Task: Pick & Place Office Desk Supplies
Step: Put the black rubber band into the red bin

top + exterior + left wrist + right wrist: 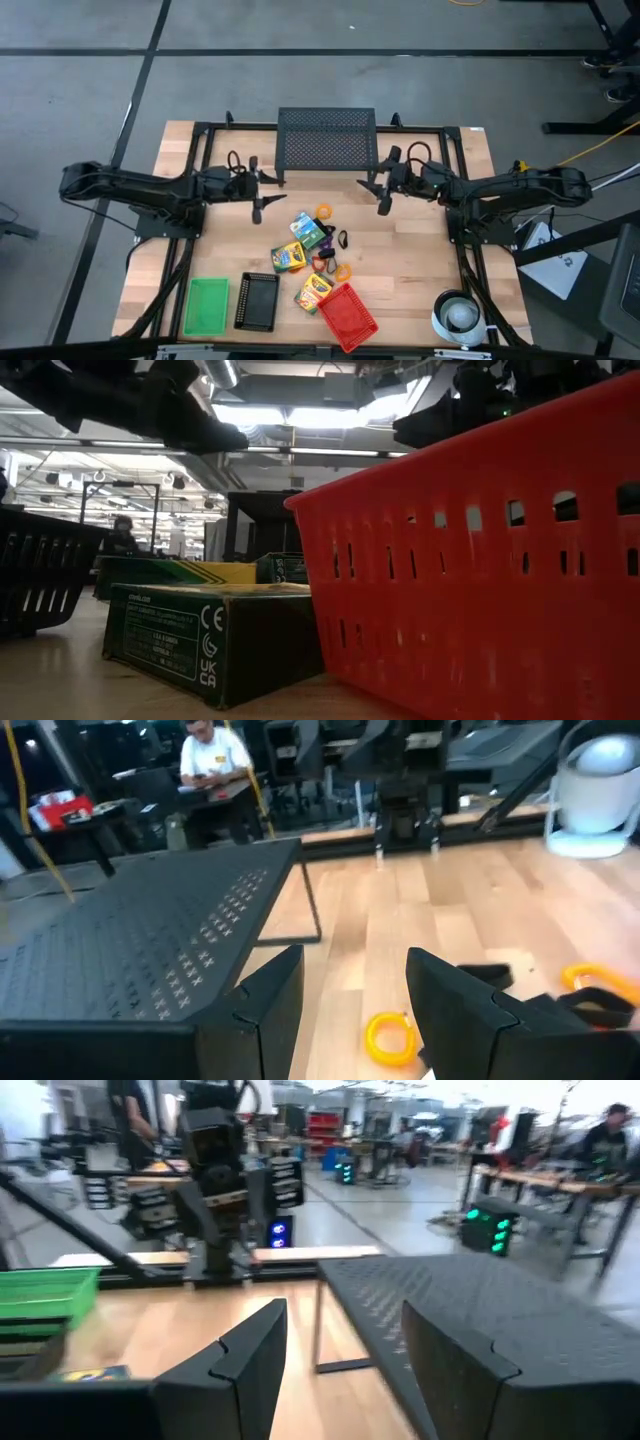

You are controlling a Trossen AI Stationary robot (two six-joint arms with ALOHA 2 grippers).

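Observation:
The supplies lie loose in the middle of the table: two yellow-and-green crayon boxes [308, 228] [288, 256] [315, 290], a light-blue-and-green box, orange rings [323, 211] [343, 271] and small black clips [342, 240]. My left gripper [258, 190] hovers open left of them, beside the black mesh stand [327, 140]. Its wrist view shows a yellow ring [390, 1038], an orange ring [600, 982] and a black clip [490, 975] past the open fingers [355, 960]. My right gripper [385, 183] hovers open on the stand's right; its wrist view [345, 1315] looks over the stand [480, 1310].
Along the near edge stand a green tray [206, 305], a black basket [257, 300] and a red basket [348, 315], with a white round container [460, 313] at the near right corner. The red basket [480, 560] and a crayon box [200, 635] fill the low view. People show in the room beyond.

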